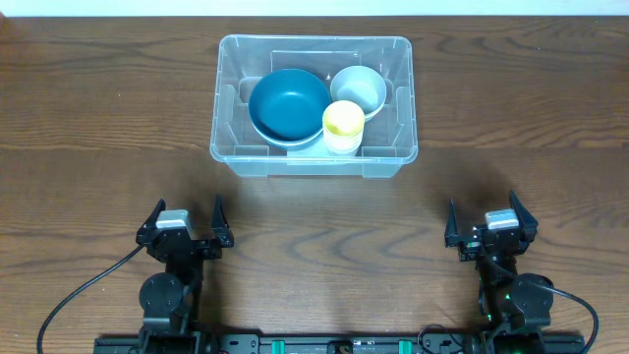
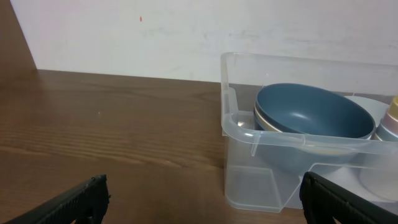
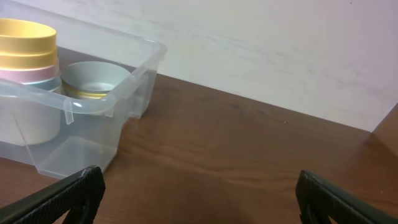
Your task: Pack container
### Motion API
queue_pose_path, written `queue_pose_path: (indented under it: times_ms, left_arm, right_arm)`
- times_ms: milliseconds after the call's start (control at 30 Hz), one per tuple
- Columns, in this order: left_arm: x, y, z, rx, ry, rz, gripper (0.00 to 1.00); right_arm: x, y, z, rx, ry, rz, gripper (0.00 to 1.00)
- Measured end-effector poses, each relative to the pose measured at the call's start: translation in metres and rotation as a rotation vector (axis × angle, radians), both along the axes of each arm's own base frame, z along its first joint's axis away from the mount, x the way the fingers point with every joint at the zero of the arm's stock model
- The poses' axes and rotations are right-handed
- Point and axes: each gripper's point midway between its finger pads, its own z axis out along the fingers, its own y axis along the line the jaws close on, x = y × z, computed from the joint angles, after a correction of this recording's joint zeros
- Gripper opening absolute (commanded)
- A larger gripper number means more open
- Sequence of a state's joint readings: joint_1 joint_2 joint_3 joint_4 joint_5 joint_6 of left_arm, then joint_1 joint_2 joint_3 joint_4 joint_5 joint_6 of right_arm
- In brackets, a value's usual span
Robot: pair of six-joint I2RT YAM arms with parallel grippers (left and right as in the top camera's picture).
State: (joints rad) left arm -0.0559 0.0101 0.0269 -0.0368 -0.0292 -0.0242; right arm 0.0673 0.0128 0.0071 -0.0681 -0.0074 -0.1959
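Only overhead shows the container (image 1: 234,61) whole (bowls (image 1: 289,104) inside).

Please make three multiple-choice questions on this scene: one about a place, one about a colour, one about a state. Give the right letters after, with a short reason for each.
1. Where is the blue bowl relative to the container?
A. beside it
B. inside it
C. under it

2. What colour is the top cup of the stack next to the blue bowl?
A. red
B. black
C. yellow

3. How do the left hand and the right hand stand?
A. both open, holding nothing
B. both shut on the container's rim
C. one open, one shut on a bowl

Answers:
1 B: the overhead view shows the bowl within the clear walls.
2 C: its rim and inside are yellow in the overhead and right wrist views.
3 A: both have their fingers spread, away from the container, with nothing between them.
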Motion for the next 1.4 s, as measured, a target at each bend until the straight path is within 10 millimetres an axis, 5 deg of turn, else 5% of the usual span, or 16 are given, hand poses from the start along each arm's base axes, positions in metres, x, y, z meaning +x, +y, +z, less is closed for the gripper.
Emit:
queue_pose_path:
  times_ms: [1400]
  left_arm:
    - [0.0, 0.0, 0.0, 0.0, 0.0, 0.0, 0.98]
  right_arm:
    - [0.001, -0.012, 0.001, 0.071, -0.002, -0.077, 0.99]
